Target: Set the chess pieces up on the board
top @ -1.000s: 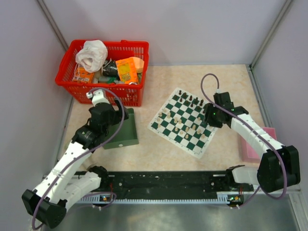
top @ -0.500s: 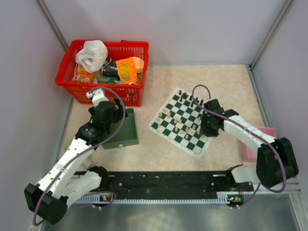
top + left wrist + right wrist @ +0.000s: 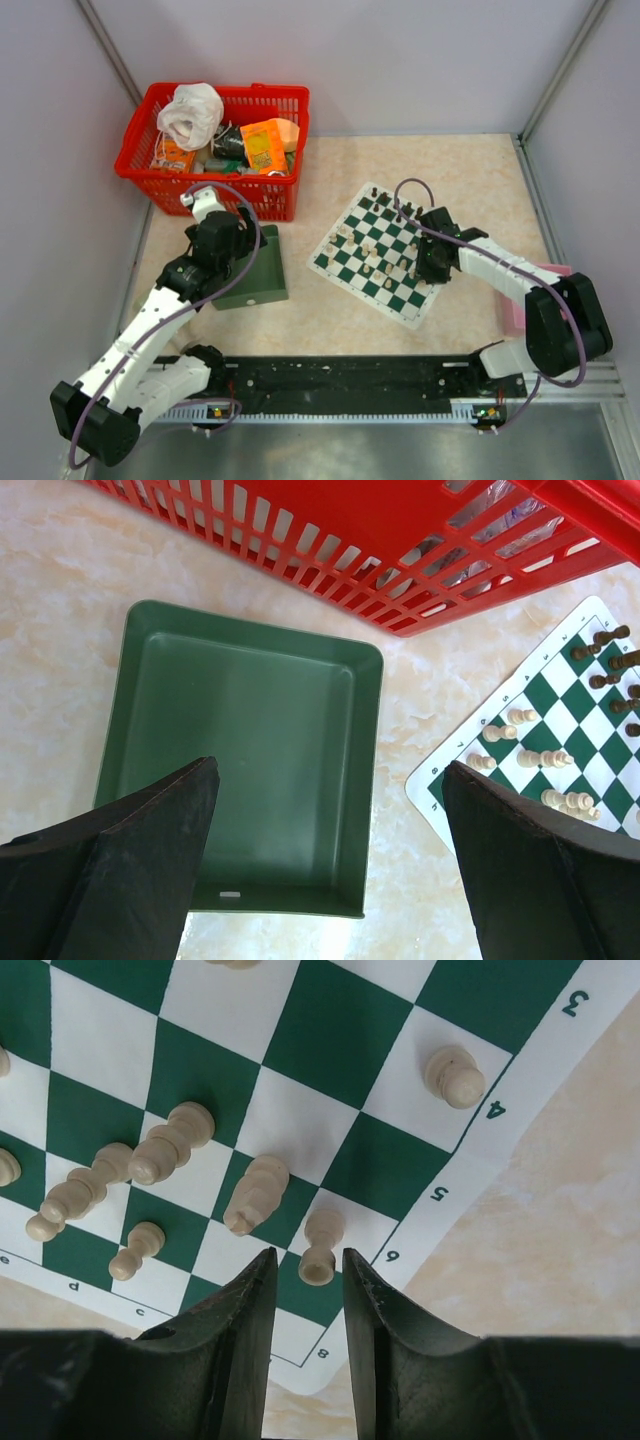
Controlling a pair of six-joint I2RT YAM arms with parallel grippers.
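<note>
Fingers (image 3: 120, 870) of the left gripper (image 3: 328, 770) spread fully apart, holding nothing, hovering above the green tray (image 3: 250, 680) beside the red basket (image 3: 400, 540). Best parked there, well off the board (image 3: 310, 1040).

Further right, fingers (image 3: 245, 1330) of the right gripper (image 3: 309, 1256) standing a slim slot apart around one cream rook (image 3: 320, 1238), close to the board's numbered border. Thin gaps on both sides, so no grip yet, by the look of it.

Close gently and evenly, centred on the rook's stem. Mind the taller cream piece (image 3: 255, 1195) just beside one finger. Lift straight up before carrying across. Set down squarely inside one check, clear of neighbours.
</note>
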